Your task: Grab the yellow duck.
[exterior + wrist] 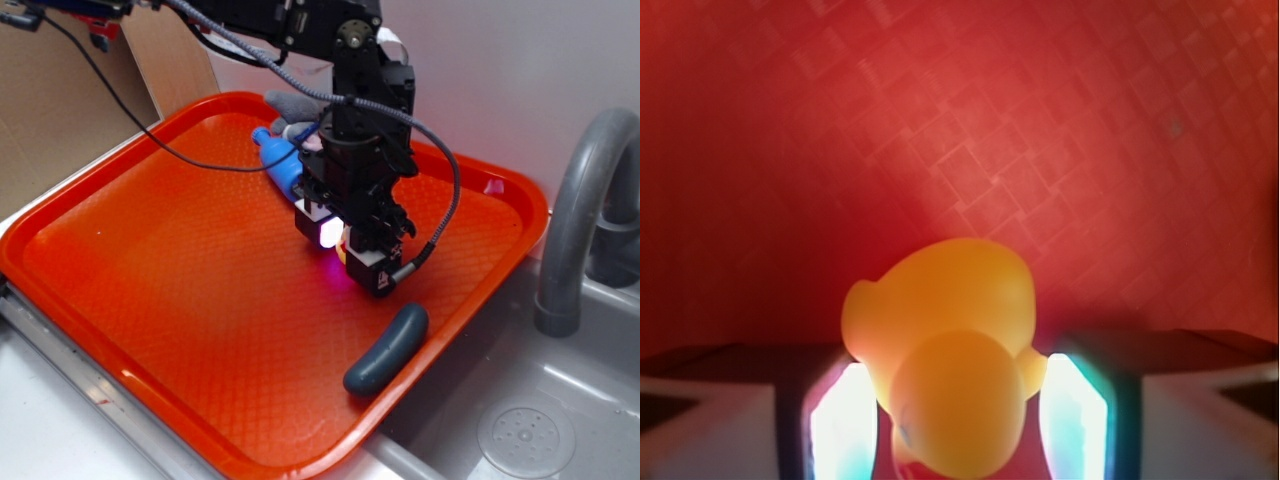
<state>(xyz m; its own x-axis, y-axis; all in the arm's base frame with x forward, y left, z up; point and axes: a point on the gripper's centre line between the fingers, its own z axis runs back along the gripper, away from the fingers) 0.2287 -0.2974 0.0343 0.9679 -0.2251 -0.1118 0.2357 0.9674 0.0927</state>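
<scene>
Writing is scarce: the only mark is a small white sign on the black end of the gripper (348,243), too small to read, and no brand or label shows elsewhere.

Nearest in the exterior view, a steel counter (60,440) edge runs along the bottom left, carrying a large orange plastic tray with a diamond-textured floor (180,300). A dark grey bean-shaped soft toy (386,349) lies on the tray near its right front rim, well apart from the gripper. To the right sits a grey sink basin with a round drain (525,432) and a curved grey faucet pipe (580,210), its right side cut off by the frame.

At the tray's centre the black robot arm (350,90) points down, its gripper low over the tray floor with a pink-white glow between the fingers. The tiny bright yellow rubber duck (950,370) sits between the two fingers; in the exterior view only a sliver of yellow and orange shows (344,247). In the wrist view the duck fills the lower middle, blurred, its underside cut off by the frame edge, flanked closely by the lit inner faces of the fingers (845,425). The gripper looks closed around the duck, though actual contact is lost in glare.

Behind the arm, a blue plastic toy bottle (277,160) lies on the tray, partly hidden, beside a grey object (285,103) hard to identify. Brown cardboard (70,110) stands at far left.
</scene>
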